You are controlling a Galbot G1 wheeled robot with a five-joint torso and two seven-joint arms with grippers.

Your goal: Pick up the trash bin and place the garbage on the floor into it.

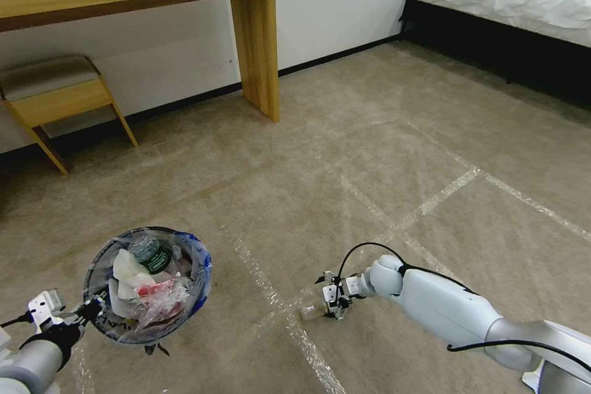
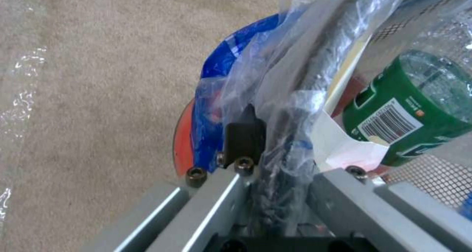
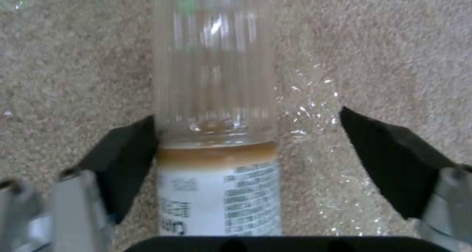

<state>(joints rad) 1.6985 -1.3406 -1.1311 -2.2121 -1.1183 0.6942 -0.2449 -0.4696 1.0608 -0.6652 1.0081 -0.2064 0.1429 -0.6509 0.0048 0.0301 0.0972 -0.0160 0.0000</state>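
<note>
A clear bottle [image 3: 216, 108] is lying on the carpet [image 1: 369, 154] between the spread fingers [image 3: 388, 163] of the right gripper [image 1: 330, 303]; one pad is touching its side, the other is standing apart, so nothing is clamped. Its white label [image 3: 221, 200] is carrying print too small to read. The left gripper [image 1: 92, 311] is pinching the rim of the trash bin [image 1: 200, 271], holding it above the carpet. Inside, a bottle's green label [image 2: 393, 130] is showing a barcode.
</note>
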